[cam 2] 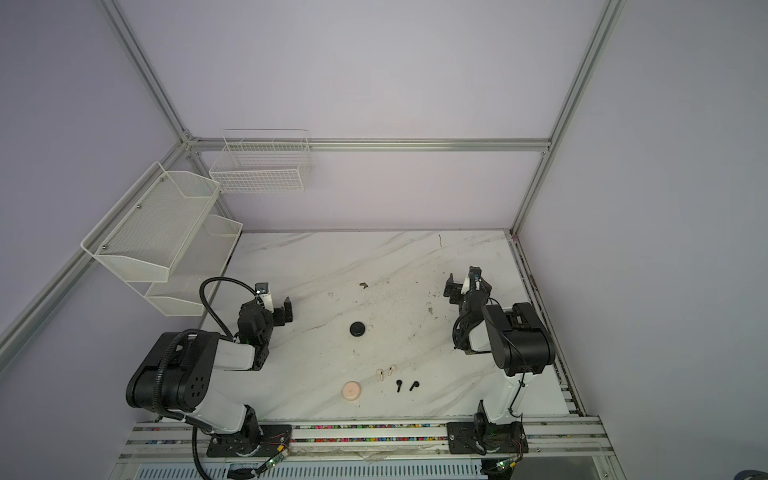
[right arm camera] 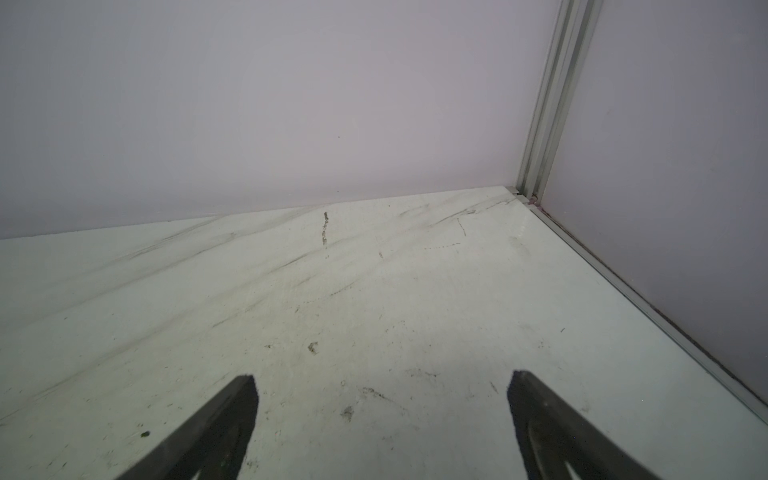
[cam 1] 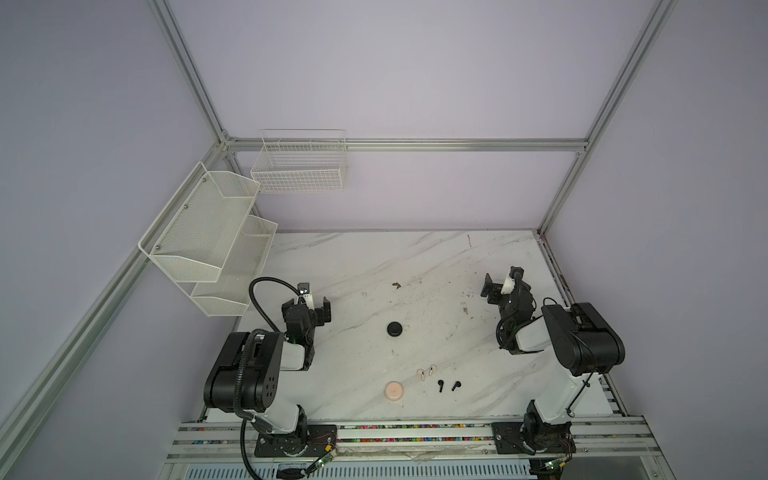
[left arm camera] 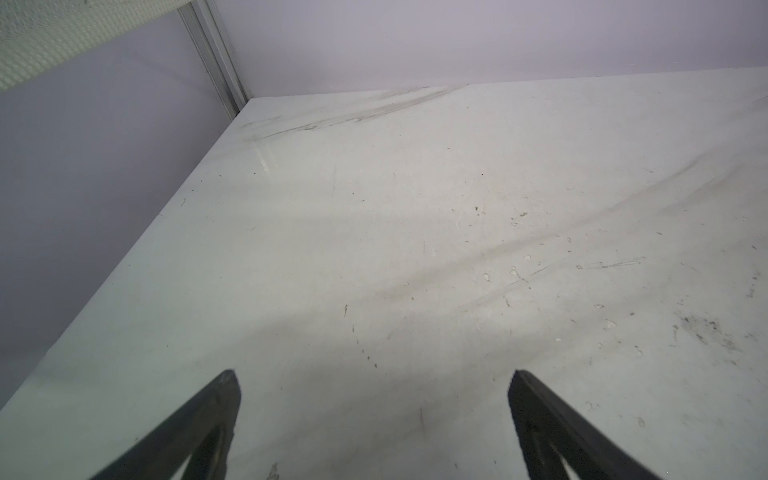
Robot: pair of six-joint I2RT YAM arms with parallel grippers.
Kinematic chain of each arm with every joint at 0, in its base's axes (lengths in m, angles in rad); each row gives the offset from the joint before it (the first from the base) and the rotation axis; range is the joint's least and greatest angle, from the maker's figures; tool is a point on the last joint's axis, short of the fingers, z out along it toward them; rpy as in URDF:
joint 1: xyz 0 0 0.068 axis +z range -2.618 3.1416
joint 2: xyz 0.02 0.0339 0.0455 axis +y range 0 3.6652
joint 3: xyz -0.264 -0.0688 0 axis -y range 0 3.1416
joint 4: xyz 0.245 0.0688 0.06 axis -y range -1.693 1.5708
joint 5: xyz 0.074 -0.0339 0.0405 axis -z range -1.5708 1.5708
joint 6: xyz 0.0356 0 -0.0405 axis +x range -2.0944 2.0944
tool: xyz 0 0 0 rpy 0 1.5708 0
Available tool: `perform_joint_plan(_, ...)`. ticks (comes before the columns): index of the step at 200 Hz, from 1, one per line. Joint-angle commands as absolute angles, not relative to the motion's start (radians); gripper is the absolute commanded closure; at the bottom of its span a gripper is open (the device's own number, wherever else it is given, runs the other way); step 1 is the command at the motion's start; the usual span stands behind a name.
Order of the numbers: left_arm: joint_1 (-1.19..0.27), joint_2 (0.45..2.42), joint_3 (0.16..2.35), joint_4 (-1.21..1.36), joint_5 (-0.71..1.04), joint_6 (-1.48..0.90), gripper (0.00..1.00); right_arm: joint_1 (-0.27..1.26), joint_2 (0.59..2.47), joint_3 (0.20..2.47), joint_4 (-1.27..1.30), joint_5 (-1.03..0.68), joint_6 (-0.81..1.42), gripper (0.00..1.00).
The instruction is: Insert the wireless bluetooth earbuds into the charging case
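Table (cam 1: 374, 257): you have white marble with grey diagonal veins, flecked with dark smudges.
Black case (cam 1: 394, 329): plain black all over, as you see in both top views.
Pink case (cam 1: 393, 391): pale peach-pink, no marking you can make out.
Pink earbuds (cam 1: 421, 375): the same pale pink as that case.
Black earbuds (cam 1: 440, 386): solid black.
Walls (cam 1: 415, 83): flat pale lilac-grey around you.
Mesh shelf (cam 1: 199, 232): white, fine perforated mesh.
Wire basket (cam 1: 299, 170): white, open square grid.
Arms (cam 1: 249, 374): black housings with white links.
Front rail (cam 1: 415, 432): silver, with lines of many-coloured specks.
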State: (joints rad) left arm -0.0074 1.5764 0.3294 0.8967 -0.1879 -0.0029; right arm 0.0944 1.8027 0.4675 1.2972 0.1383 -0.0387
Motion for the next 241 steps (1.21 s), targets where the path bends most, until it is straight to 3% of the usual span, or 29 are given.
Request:
perform_joint_plan(1,-0.028,1.565,0.375,0.957,-0.275,0.000,0.00,0.090,1.778,0.468,1.341,0.158,-0.052,0.03)
perform_joint_plan(13,-0.065,1.529,0.371,0.954,-0.402,0.002,0.00,0.095,1.720,0.484,1.273,0.188,-0.047,0.03)
perform_joint_plan(30,-0.126,1.448,0.429,0.784,-0.471,0.039,0.00,0.154,1.602,0.599,0.965,0.286,-0.054,0.03)
perform_joint_plan(42,-0.169,1.435,0.510,0.648,-0.495,0.079,0.01,0.182,1.581,0.711,0.737,0.346,0.077,0.04)
perform_joint_plan(78,-0.290,1.468,0.748,0.248,-0.551,-0.049,0.00,0.323,1.608,0.887,0.359,0.189,0.243,0.06)
perform_joint_plan(120,-0.311,1.370,0.818,-0.010,-0.062,-0.370,0.00,0.461,1.647,1.004,0.065,-0.179,0.207,0.10)
perform_joint_plan(132,-0.314,1.364,0.816,-0.063,0.013,-0.438,0.06,0.498,1.675,1.027,0.009,-0.238,0.206,0.12)
perform_joint_plan(170,-0.316,1.336,0.783,-0.162,0.124,-0.532,0.04,0.639,1.794,1.137,-0.128,-0.354,0.169,0.14)
perform_joint_plan(204,-0.316,1.315,0.735,-0.177,0.243,-0.598,0.00,0.660,1.848,1.189,-0.196,-0.449,0.147,0.15)
perform_joint_plan(241,-0.315,1.302,0.684,-0.160,0.260,-0.636,0.00,0.679,1.879,1.198,-0.250,-0.438,0.126,0.18)
